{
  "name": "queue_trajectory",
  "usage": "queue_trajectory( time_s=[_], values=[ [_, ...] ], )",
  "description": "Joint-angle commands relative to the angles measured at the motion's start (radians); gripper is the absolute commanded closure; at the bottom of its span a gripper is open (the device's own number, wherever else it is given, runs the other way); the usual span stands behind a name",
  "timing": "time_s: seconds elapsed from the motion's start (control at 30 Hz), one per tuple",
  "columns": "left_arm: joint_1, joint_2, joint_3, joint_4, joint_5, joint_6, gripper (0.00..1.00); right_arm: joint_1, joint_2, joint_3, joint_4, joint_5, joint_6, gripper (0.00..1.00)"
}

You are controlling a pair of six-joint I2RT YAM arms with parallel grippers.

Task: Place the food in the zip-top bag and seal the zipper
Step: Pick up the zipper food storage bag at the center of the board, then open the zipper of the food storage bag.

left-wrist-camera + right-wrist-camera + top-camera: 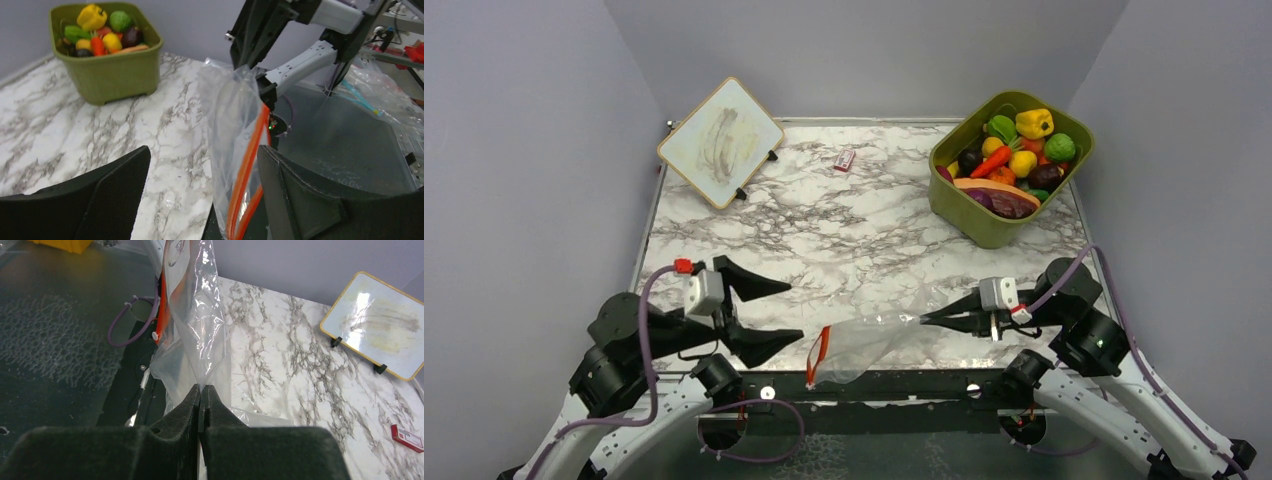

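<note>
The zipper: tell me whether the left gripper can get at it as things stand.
Probably yes. The left gripper is open right beside the zipper, with nothing between them, and the right gripper pinches the zip-top bag by its other end.

A smudged whiteboard point(721, 141), red-white packet point(845, 159) and olive-green tub point(984, 225) sit on marble table point(824, 240).
</note>
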Motion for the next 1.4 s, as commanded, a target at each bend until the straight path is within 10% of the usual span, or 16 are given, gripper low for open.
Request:
queue_trajectory(
  time_s=[0.0,0.77,1.37],
  values=[
    [-0.005,-0.08,-0.025,0.072,0.107,0.061,0.19,-0.002,-0.005,-0.003,0.091,0.038,0.075,0.99],
    [-0.006,-0.016,-0.123,0.111,0.107,0.109,0.33,-0.003,-0.029,-0.03,0.198,0.082,0.154,0.99],
    [-0.005,-0.062,-0.131,0.13,0.12,0.101,0.22,-0.002,-0.03,-0.039,0.226,0.161,0.181,0.99]
  ],
)
